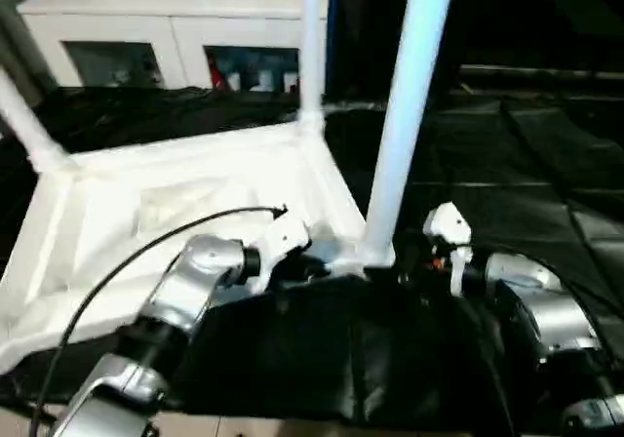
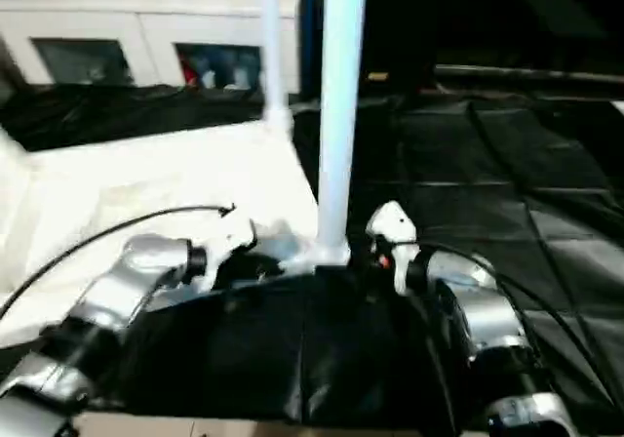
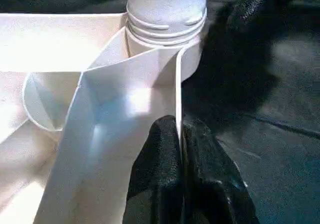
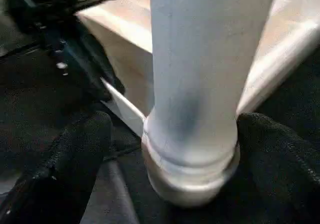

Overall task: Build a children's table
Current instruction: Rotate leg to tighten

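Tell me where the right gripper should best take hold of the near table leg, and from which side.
Probably low on the near leg, just above its ringed collar, coming in level from the robot's side. The tube is round, upright and seated in the tabletop corner there. The right gripper fingers already straddle it; the left gripper pinches the rim.

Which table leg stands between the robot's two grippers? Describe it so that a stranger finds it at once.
On the black-draped work table lies the upturned white tabletop. The leg rises from its corner nearest the robot. Unlike the other legs, it looks thickest and has the right gripper around its base.
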Motion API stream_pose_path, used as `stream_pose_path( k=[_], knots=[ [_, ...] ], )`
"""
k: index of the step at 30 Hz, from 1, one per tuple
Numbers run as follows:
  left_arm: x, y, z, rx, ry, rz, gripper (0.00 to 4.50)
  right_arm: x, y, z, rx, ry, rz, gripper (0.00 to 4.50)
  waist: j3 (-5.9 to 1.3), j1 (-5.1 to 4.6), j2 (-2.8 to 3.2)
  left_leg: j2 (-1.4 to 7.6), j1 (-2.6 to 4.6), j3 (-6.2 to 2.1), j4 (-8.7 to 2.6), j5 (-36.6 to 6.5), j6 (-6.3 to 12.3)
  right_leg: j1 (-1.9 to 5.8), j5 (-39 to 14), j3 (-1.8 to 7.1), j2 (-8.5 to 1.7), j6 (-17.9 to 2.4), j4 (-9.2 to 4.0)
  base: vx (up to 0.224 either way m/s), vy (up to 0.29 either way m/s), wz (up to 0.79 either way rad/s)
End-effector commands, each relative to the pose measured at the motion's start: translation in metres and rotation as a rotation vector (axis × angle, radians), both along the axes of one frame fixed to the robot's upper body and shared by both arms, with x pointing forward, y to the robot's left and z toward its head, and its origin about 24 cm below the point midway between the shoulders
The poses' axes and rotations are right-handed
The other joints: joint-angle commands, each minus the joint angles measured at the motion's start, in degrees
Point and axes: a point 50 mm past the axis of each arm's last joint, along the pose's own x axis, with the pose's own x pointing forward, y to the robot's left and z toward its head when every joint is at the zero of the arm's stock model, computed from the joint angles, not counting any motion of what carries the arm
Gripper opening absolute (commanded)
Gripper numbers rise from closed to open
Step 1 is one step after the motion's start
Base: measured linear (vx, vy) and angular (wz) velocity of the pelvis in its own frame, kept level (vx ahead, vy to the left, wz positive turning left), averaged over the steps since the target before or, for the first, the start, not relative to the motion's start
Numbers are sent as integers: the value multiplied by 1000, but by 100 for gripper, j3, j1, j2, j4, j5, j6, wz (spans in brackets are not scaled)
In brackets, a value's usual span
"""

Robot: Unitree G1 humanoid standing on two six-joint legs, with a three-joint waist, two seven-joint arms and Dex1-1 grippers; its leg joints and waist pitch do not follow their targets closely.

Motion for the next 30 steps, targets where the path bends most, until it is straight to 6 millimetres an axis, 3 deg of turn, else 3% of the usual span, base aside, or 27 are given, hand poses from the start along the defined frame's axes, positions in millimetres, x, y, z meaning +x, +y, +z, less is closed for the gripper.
stream_pose_path(
  k=[1, 9, 10, 22, 25, 30],
  knots=[
    [-6, -9, 8, -88, 6, -76, 0, -2, 4, 4, -6, 0, 62, 435, -328, 15, -107, 378, 116, -152, -374, -1256, 499, 229, -1354, 254, -350, -1382, -390, 0, 0, 0],
    [-11, -8, 9, -88, 24, -98, 0, -4, 7, -2, -27, 23, 97, 419, -301, 23, -129, 366, 132, -158, -394, -1509, 313, 213, -1863, 276, -372, -1219, -448, 0, 0, 0],
    [-11, -8, 9, -87, 24, -99, 0, -3, 7, -2, -25, 25, 92, 391, -298, 23, -117, 365, 131, -161, -397, -1522, 304, 211, -1891, 276, -372, -1209, -450, 0, 0, 0],
    [-10, -8, 8, -77, 21, -79, 0, -2, 9, -4, -22, 21, 72, 298, -324, 25, -128, 353, 112, -155, -372, -1296, 381, 237, -1576, 267, -362, -1259, -413, 0, 0, 0],
    [-7, -9, 5, -65, 17, -32, 0, -1, 10, -8, -10, 25, 13, 281, -317, 16, -132, 353, 107, -158, -375, -1317, 371, 233, -1634, 269, -365, -1243, -419, 0, 0, 0],
    [6, -18, 1, -46, -16, 100, 0, 7, 15, -20, 3, 29, -209, 272, -292, -36, -144, 337, 141, -180, -398, -1616, 177, 194, -2258, 263, -364, -1046, -498, 0, 0, 0]
  ],
)
